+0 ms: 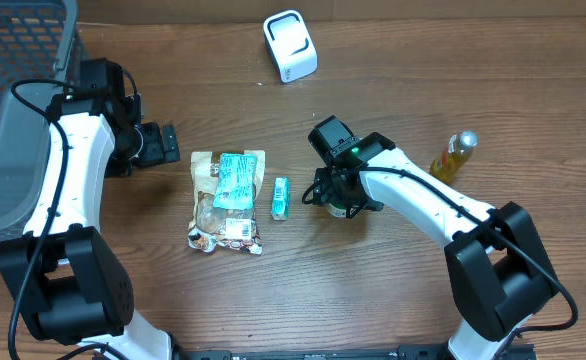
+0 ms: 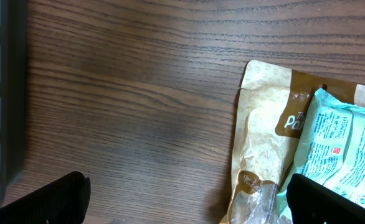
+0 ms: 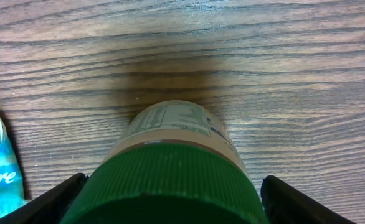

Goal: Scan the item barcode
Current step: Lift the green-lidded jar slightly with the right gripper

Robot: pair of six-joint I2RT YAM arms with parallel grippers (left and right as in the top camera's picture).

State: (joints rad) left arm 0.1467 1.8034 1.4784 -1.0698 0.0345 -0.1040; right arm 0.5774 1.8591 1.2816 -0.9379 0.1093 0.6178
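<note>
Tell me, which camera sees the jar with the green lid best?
The right wrist camera: the jar takes up its lower middle, green lid and label close up. From overhead, the right arm hides most of it. The left wrist camera misses it entirely.

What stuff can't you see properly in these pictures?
- Jar: in the right wrist view the label print is too small and the bottom edge cuts the lid. Overhead, the right gripper mostly hides it.
- Snack bag: in the left wrist view the right edge cuts it and the teal packet covers part.
- Any barcode: too small overhead to make out.
- Basket: overhead, the left edge cuts it.
</note>
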